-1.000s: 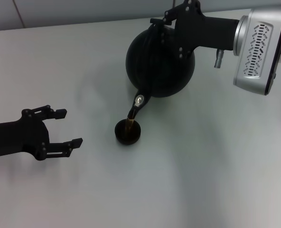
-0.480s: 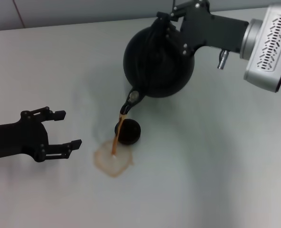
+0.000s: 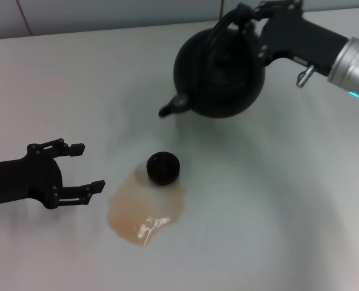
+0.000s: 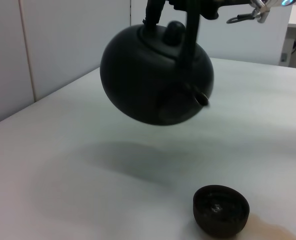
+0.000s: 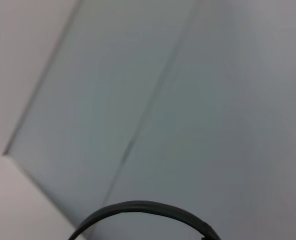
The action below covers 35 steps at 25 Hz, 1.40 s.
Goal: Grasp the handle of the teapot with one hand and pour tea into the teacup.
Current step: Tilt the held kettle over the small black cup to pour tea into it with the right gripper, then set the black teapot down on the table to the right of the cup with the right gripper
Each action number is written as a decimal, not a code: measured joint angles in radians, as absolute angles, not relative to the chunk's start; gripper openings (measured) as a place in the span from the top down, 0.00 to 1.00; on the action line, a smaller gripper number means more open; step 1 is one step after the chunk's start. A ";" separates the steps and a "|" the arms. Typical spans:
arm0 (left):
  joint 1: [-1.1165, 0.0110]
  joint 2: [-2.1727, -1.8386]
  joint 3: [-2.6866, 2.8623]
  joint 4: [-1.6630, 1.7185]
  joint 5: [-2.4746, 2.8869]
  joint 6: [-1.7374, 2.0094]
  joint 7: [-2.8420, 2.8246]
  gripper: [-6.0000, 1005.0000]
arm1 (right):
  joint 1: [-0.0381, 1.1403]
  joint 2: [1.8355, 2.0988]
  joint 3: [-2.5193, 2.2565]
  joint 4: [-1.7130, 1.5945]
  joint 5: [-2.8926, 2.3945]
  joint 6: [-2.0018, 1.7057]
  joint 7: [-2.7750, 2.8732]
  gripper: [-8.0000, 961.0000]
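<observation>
Half a second ago a stream of tea ran from the spout and landed beside the cup; now the pour has stopped and the teapot [image 3: 221, 73] has swung back toward level and moved to the upper right of the head view, held off the table [image 3: 276, 230]; the right gripper [image 3: 265, 24] is clamped on the handle [image 3: 225, 21]; the spout points toward lower left, the pot's long axis running spout to body along that diagonal; the teacup [image 3: 162, 167] sits at centre, well apart from the spout; the tea [image 3: 144, 209] puddle has spread wider, touching the cup's base, so much missed; the left gripper [image 3: 76, 165] hangs at left, fingers spread, holding nothing
</observation>
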<state>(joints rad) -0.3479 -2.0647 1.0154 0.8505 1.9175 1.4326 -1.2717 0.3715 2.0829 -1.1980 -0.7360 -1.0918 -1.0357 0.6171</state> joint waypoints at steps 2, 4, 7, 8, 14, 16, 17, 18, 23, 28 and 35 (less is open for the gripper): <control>-0.349 -2.065 1.015 0.850 1.917 1.433 -1.272 0.13 | 0.372 2.083 -1.188 -0.703 -1.057 -1.036 0.617 0.83; -0.349 -2.065 1.015 0.850 1.917 1.433 -1.272 0.13 | 0.372 2.083 -1.181 -0.687 -1.041 -1.035 0.618 0.82; -0.349 -2.065 1.015 0.850 1.915 1.433 -1.272 0.13 | 0.373 2.082 -1.162 -0.639 -0.995 -1.033 0.630 0.82; -0.349 -2.065 1.015 0.850 1.914 1.433 -1.272 0.13 | 0.374 2.082 -1.158 -0.623 -0.978 -1.033 0.637 0.82; -0.354 -2.067 1.016 0.849 1.901 1.433 -1.272 0.13 | 0.384 2.081 -1.116 -0.533 -0.923 -1.034 0.705 0.81; -0.354 -2.067 1.016 0.848 1.893 1.433 -1.272 0.13 | 0.386 2.081 -1.114 -0.524 -0.923 -1.032 0.729 0.81; -0.354 -2.067 1.016 0.848 1.893 1.433 -1.272 0.13 | 0.390 2.080 -1.109 -0.513 -0.923 -1.031 0.751 0.81; -0.354 -2.067 1.016 0.848 1.889 1.433 -1.272 0.13 | 0.392 2.080 -1.103 -0.505 -0.922 -1.031 0.762 0.81; -0.356 -2.068 1.015 0.848 1.877 1.432 -1.272 0.13 | 0.398 2.080 -1.083 -0.468 -0.922 -1.031 0.781 0.80; -0.356 -2.068 1.019 0.848 1.870 1.431 -1.272 0.13 | 0.406 2.080 -1.083 -0.430 -0.924 -1.031 0.810 0.79; -0.356 -2.068 1.023 0.846 1.862 1.431 -1.272 0.13 | 0.412 2.080 -1.088 -0.404 -0.928 -1.012 0.812 0.78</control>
<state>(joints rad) -0.3558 -2.0678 1.0226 0.8462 1.8619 1.4311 -1.2716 0.4123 2.0801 -1.0876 -0.4036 -0.9276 -1.0117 0.8115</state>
